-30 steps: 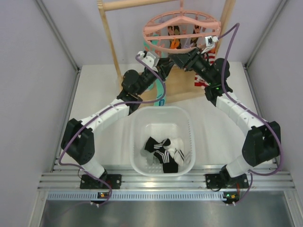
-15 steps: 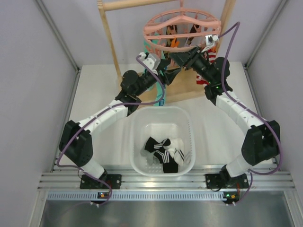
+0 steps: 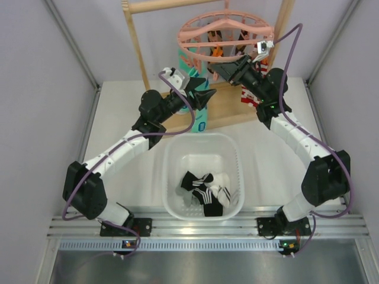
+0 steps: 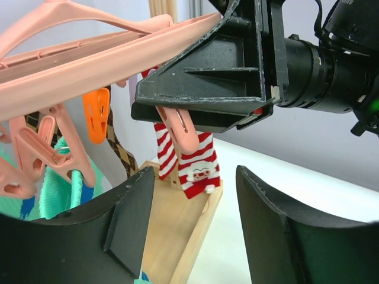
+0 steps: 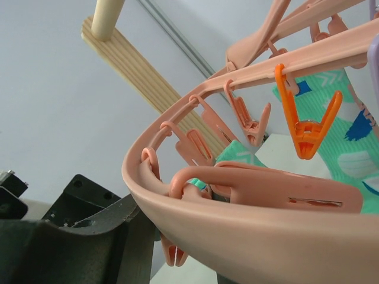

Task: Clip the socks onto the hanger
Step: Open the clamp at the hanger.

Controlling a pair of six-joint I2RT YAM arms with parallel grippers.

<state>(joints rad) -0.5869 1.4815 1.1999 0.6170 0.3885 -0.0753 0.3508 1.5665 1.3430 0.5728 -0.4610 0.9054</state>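
Pink hanger (image 3: pixel 225 29): hangs from wooden rack (image 3: pixel 139 53), far side of table (image 3: pixel 118 118).
Black socks (image 3: pixel 204 190): in white basket (image 3: pixel 172 177), mid-table.
Right pincer (image 3: pixel 228 66): clamped on hanger rim.
Left pincer (image 3: pixel 206 96): apart, empty, near hanger.
Grey walls (image 3: pixel 47 89): enclose white table.

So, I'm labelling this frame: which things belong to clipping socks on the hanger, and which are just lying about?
Job: socks; hanger; left gripper, open and empty; right gripper, gripping the hanger.
Lying about: basket; rack; teal sock; red-striped sock.
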